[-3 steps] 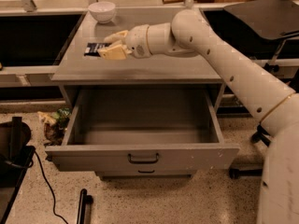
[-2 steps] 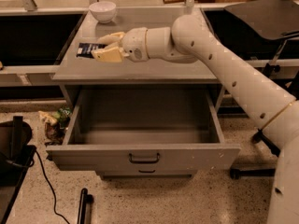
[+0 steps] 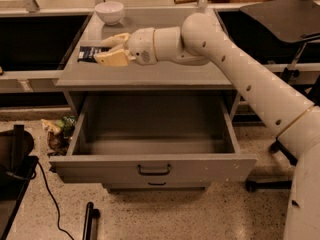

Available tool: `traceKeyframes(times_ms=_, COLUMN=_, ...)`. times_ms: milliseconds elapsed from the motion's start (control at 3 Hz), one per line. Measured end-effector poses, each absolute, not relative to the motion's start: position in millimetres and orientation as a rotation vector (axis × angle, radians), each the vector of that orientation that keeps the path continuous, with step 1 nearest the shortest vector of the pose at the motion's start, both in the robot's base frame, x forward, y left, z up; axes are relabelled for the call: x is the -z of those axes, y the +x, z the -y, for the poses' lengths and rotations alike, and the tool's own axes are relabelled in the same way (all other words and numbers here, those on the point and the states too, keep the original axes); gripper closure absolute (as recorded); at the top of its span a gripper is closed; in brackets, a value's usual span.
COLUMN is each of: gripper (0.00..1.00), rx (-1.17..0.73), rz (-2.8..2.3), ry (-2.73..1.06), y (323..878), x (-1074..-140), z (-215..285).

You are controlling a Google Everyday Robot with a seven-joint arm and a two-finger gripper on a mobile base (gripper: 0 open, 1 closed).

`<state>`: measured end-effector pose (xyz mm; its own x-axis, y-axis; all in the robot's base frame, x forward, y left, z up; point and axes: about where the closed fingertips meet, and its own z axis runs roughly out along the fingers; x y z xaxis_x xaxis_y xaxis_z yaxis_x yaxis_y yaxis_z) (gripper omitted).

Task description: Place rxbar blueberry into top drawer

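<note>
My gripper is out over the left part of the grey cabinet top, with my pale arm reaching in from the right and across the cabinet. My two tan fingers are closed on the thin bar. The rxbar blueberry shows against the cabinet top near its left edge, dark wrapper up, its right end at my fingertips. I cannot tell whether it is lifted off the surface. Behind the bar, at the back left of the top, sits a white bowl, well apart from my gripper. Below the top, the top drawer is pulled far out toward the front, its grey inside open to view and its dark slim handle centred on the front panel. Just under it a second drawer front shows with a smaller handle. On the speckled floor to the left of the drawer lies some crumpled packaging, and a black cable trails nearer the front.
</note>
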<state>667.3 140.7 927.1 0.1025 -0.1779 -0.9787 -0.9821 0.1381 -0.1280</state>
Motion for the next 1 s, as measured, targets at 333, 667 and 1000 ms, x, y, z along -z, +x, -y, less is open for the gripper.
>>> traceKeyframes(times_ms=333, gripper=1.00, rx=-0.937, rz=-1.352, ry=-1.380, y=622, x=-928, z=-141)
traceKeyframes(times_ms=667, gripper=1.00, rx=-0.937, rz=-1.435, ry=-1.425, y=568, x=-923, z=-139)
traceKeyframes(times_ms=1000, gripper=1.00, rx=-0.898, rz=-1.612, ry=-1.378, y=538, x=-886, z=-120)
